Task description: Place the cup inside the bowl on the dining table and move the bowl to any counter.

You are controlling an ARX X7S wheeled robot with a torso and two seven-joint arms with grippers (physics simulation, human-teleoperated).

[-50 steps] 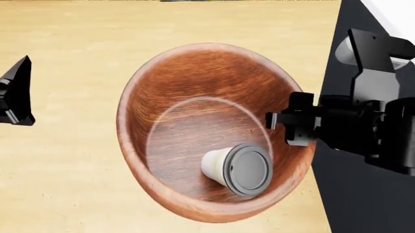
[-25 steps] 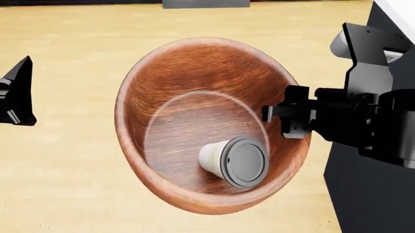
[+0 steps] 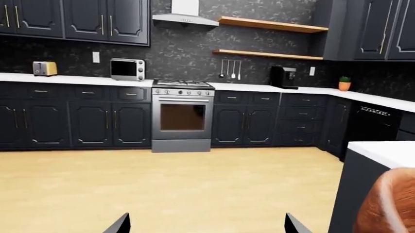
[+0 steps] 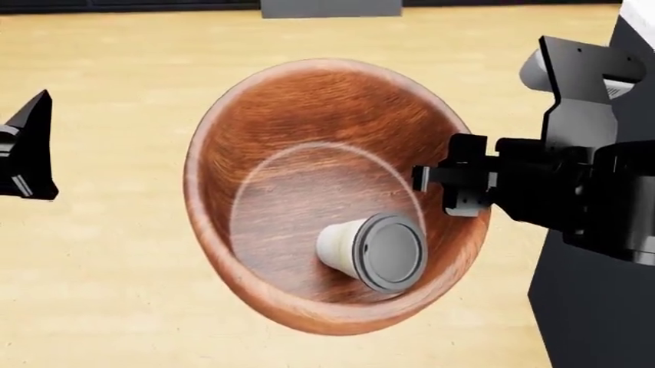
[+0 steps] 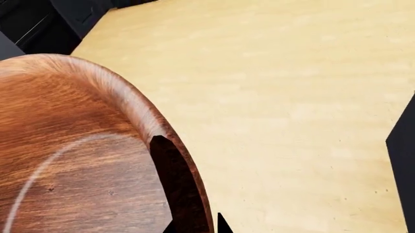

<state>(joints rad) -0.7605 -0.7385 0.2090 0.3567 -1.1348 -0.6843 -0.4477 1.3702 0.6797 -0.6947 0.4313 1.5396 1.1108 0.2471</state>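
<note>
The right gripper (image 4: 435, 178) has its jaws clamped on the thick wall of the large deep reddish-brown wooden bowl (image 4: 307, 146): the right wrist view shows one dark finger (image 5: 170, 179) pressed against the inner face of the rim, the other hidden outside it. The bowl hangs in the air over the pale wood floor (image 4: 103, 92), tipped so its mouth faces the head camera. Inside it, low against the wall, the small cream-white tapered cup with its round grey lid (image 4: 373, 251) lies on its side, lid toward the camera. The left gripper (image 3: 207, 225) stands well apart from the bowl, empty, its jaws spread wide. The white marbled worktop over dark navy cabinets (image 3: 382, 151) lies just beside the bowl on the right arm's side, so that arm is likely the one to set it down there.
</note>
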